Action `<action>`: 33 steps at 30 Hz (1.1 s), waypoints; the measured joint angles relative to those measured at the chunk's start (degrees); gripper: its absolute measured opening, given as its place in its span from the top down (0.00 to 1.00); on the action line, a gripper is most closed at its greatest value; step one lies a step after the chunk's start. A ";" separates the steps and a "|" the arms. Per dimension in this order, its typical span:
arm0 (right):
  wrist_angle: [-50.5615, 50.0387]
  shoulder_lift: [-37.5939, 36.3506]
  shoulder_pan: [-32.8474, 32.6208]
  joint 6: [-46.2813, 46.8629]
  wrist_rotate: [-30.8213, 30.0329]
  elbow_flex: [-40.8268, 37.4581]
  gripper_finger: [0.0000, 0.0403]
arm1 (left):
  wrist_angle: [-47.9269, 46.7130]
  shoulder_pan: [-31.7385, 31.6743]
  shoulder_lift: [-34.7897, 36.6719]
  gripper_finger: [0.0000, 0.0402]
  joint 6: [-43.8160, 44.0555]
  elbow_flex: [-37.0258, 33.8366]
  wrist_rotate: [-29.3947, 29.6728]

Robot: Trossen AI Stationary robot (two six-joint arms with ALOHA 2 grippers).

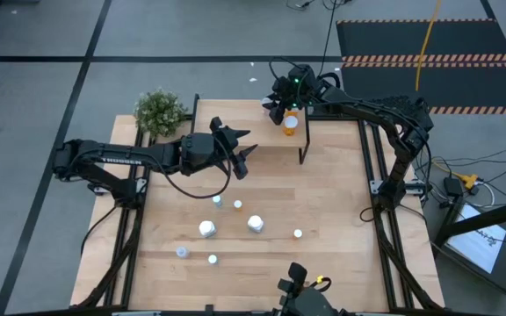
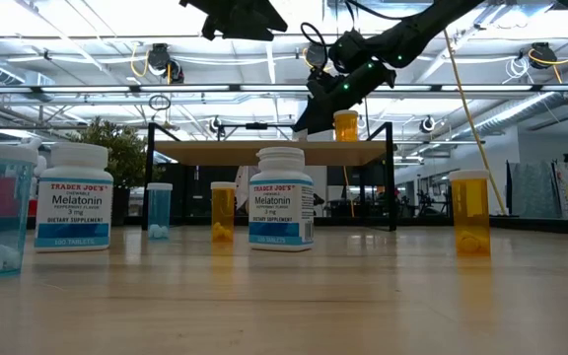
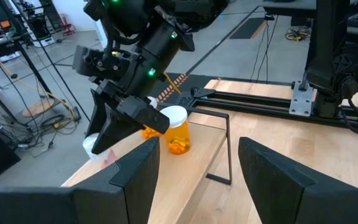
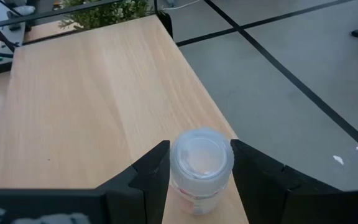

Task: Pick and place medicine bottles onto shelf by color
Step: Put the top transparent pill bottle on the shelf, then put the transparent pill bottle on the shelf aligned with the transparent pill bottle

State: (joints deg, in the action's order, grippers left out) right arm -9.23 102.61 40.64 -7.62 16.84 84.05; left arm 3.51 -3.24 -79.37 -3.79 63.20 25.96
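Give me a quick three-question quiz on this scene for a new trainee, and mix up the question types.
1. True or false: the left gripper is carrying something.
2. The bottle standing on the shelf is: A white, B orange, C blue.
3. Which gripper is at that bottle?
Key: 1 false, its jaws are open and empty; 2 B; 3 neither gripper.
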 joint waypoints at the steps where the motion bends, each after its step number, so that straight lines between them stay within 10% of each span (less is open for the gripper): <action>1: -0.02 0.00 -0.02 0.00 0.02 0.00 0.61 | 0.04 0.00 0.00 0.45 -0.01 0.00 0.00; 33: -6.75 -10.18 -0.26 -1.04 -0.34 0.12 0.43 | 0.15 0.02 0.00 0.45 0.00 0.00 -0.20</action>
State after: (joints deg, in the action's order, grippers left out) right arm -15.98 92.43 40.38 -8.66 16.50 84.17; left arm 3.66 -3.22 -79.37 -3.79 63.20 25.76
